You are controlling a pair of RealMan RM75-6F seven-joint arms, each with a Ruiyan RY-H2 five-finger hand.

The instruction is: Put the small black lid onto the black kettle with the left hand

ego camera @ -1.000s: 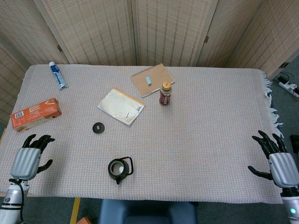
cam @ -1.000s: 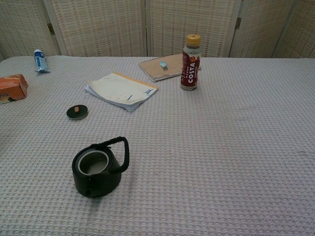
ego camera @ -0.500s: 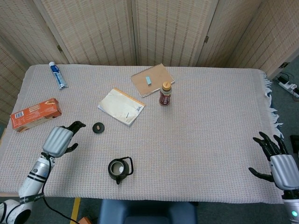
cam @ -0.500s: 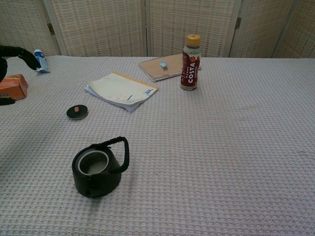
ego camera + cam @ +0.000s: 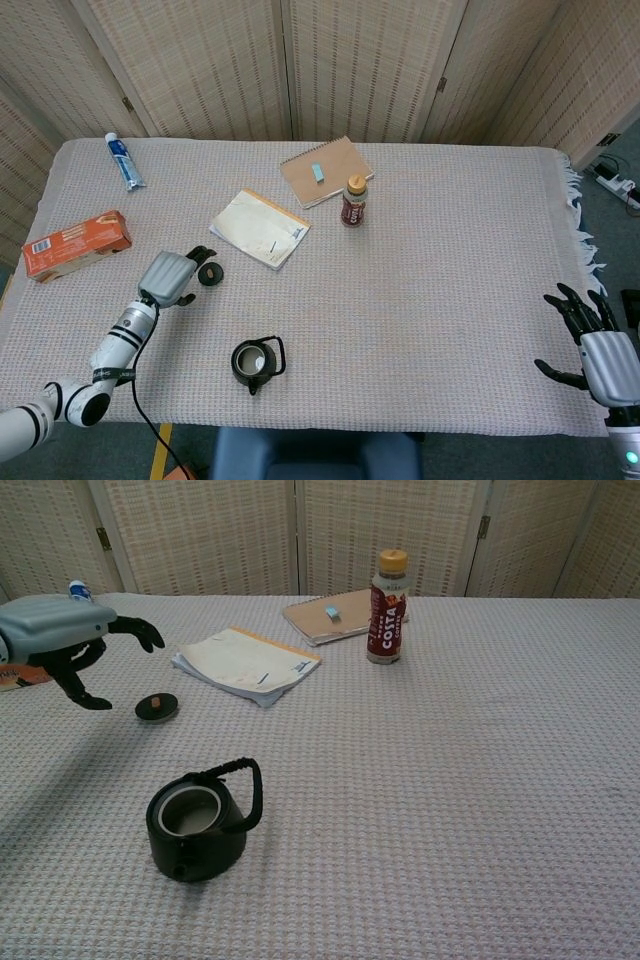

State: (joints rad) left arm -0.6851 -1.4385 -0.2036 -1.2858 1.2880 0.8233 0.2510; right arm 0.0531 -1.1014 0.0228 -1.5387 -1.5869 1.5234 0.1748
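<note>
The small black lid (image 5: 210, 273) (image 5: 157, 707) with a tan knob lies flat on the cloth, left of centre. The black kettle (image 5: 257, 363) (image 5: 198, 823) stands uncovered near the front edge, its handle raised. My left hand (image 5: 173, 277) (image 5: 62, 643) hovers just left of the lid, fingers spread and holding nothing, fingertips reaching toward the lid without touching it. My right hand (image 5: 598, 348) stays open at the table's far right edge, seen only in the head view.
A white notepad (image 5: 260, 228) lies just behind the lid. A brown notebook (image 5: 325, 171), a Costa bottle (image 5: 353, 200) (image 5: 387, 591), an orange box (image 5: 77, 244) and a toothpaste tube (image 5: 124, 161) are on the table behind.
My left hand has swept from the front left corner rightwards and forwards, arriving beside the lid. The right hand stayed put. Lid and kettle have not moved.
</note>
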